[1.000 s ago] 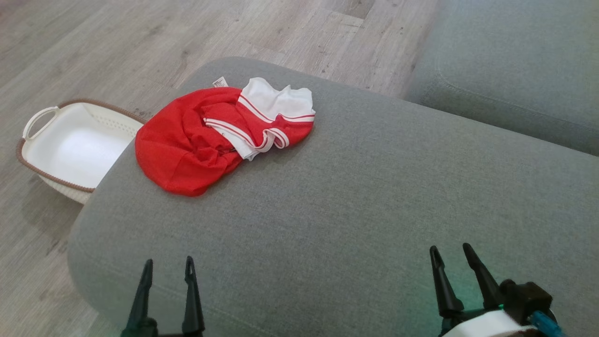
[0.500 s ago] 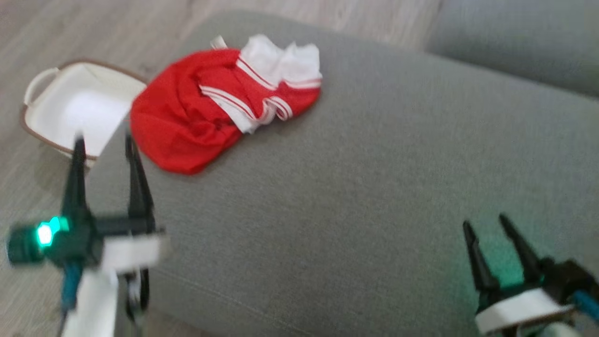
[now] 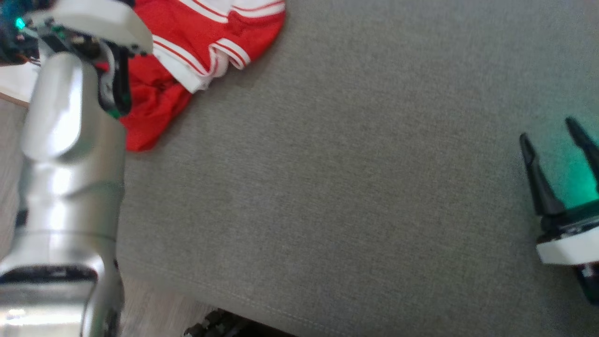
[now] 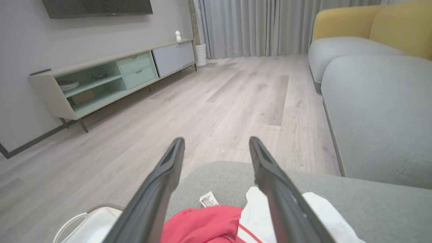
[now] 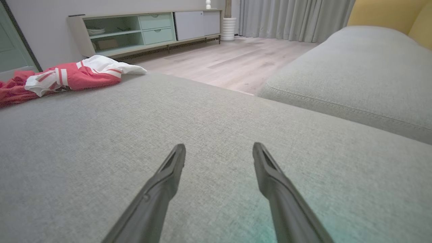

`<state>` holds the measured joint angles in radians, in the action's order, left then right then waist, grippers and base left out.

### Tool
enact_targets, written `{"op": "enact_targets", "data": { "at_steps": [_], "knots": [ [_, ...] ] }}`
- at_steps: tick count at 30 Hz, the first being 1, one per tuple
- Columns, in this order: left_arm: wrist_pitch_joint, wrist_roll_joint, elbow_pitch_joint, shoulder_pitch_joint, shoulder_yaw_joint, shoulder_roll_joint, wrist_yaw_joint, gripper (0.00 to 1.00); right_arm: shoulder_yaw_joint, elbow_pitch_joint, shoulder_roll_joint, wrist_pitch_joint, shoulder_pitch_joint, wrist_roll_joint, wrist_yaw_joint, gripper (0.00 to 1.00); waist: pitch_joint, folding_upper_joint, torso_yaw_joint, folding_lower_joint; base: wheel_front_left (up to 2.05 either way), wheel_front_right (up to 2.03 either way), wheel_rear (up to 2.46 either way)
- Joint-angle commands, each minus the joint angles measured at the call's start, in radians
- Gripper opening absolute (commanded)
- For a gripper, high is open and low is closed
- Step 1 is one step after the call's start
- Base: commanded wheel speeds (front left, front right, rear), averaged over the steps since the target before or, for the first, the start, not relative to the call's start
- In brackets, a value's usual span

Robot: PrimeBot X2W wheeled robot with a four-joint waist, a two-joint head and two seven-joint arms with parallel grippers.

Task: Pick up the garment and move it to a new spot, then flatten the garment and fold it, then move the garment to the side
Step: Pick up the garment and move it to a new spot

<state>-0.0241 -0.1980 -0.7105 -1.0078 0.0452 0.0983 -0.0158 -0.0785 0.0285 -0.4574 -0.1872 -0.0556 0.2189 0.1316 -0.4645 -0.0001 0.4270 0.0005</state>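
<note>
Cushion: the grey cushion takes up most of the head view, and its wide middle and right are bare fabric with room for spreading and folding.
Left arm: my pale forearm runs up the left edge of the head view, with its wrist at the upper left corner over the red cloth.
Garment: the garment, red with white striped trim, lies bunched at the top left of the head view, near the cushion's rounded end. In the right wrist view it is a low heap at the far left.
Right gripper: my right gripper sits at the right edge of the head view, fingers spread, empty, well apart from the cloth.
Left gripper: my left gripper has its fingers wide and nothing between them. The red and white cloth shows at the bottom centre of the left wrist view, and I cannot tell whether the fingers touch it.
Basket: a white basket peeks in at the lower left.
Done: nothing yet, by my reading, as the garment is crumpled and ungrasped.
Left: the pick-up, moving it to a new spot, flattening, folding, setting aside.
</note>
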Motion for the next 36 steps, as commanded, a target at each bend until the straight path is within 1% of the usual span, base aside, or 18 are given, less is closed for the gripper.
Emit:
{"op": "enact_targets", "data": {
  "at_steps": [1,4,8,13,15,16,17,22,26,28,31,36],
  "knots": [
    [0.008,-0.005,0.009,-0.017,-0.037,0.048,0.005,1.0,-0.008,0.039,-0.027,0.004,0.002,0.005,-0.001,1.0,-0.055,0.0001,-0.029,-0.0005,0.0,0.0,0.0],
    [0.051,-0.036,-0.142,-0.091,-0.05,0.054,0.025,1.0,0.009,0.087,-0.049,0.032,0.006,0.01,-0.001,1.0,-0.092,0.0001,-0.042,-0.0005,0.0,0.0,0.0],
    [0.105,-0.052,-0.307,-0.135,-0.049,0.054,0.038,1.0,0.025,0.134,-0.067,0.06,0.015,0.013,-0.001,1.0,-0.13,0.0001,-0.055,-0.0005,0.0,0.0,0.0],
    [0.13,-0.078,-0.439,-0.156,-0.056,0.044,0.054,1.0,0.037,0.173,-0.077,0.077,0.009,0.014,-0.001,1.0,-0.164,0.0001,-0.063,-0.0005,0.0,0.0,0.0],
    [0.142,-0.082,-0.48,-0.155,-0.049,0.04,0.074,1.0,0.037,0.18,-0.077,0.081,0.007,0.013,-0.001,1.0,-0.168,0.0001,-0.064,-0.0005,0.0,0.0,0.0],
    [0.139,-0.085,-0.491,-0.157,-0.046,0.041,0.085,0.69,0.035,0.182,-0.077,0.083,0.006,0.012,-0.001,1.0,-0.17,0.0001,-0.065,-0.0005,0.0,0.0,0.0],
    [0.125,-0.087,-0.495,-0.16,-0.045,0.044,0.092,0.0,0.031,0.182,-0.079,0.083,0.005,0.011,-0.001,1.0,-0.169,0.0001,-0.066,-0.0005,0.0,0.0,0.0],
    [0.006,-0.082,-0.489,-0.194,-0.038,0.084,0.105,0.0,0.021,0.164,-0.081,0.059,-0.017,0.011,-0.001,1.0,-0.13,0.0001,-0.078,-0.0005,0.0,0.0,0.0],
    [-0.075,-0.057,-0.473,-0.226,-0.006,0.109,0.116,0.0,-0.003,0.114,-0.051,0.022,-0.031,0.019,-0.001,1.0,-0.047,0.0001,-0.097,-0.0005,0.0,0.0,0.0],
    [-0.1,-0.044,-0.465,-0.244,0.013,0.116,0.123,0.0,-0.018,0.075,-0.023,-0.003,-0.035,0.023,-0.001,1.0,0.007,0.0001,-0.111,-0.0005,0.0,0.0,0.0],
    [-0.13,-0.022,-0.448,-0.269,0.048,0.127,0.132,0.0,-0.05,0.009,0.037,-0.036,-0.035,0.03,-0.001,1.0,0.101,0.0001,-0.144,-0.0005,0.0,0.0,0.0],
    [-0.135,0.007,-0.413,-0.291,0.121,0.13,0.143,0.0,-0.1,-0.089,0.141,-0.069,-0.018,0.044,-0.001,1.0,0.276,0.0001,-0.218,-0.0005,0.0,0.0,0.0]
  ]
}}
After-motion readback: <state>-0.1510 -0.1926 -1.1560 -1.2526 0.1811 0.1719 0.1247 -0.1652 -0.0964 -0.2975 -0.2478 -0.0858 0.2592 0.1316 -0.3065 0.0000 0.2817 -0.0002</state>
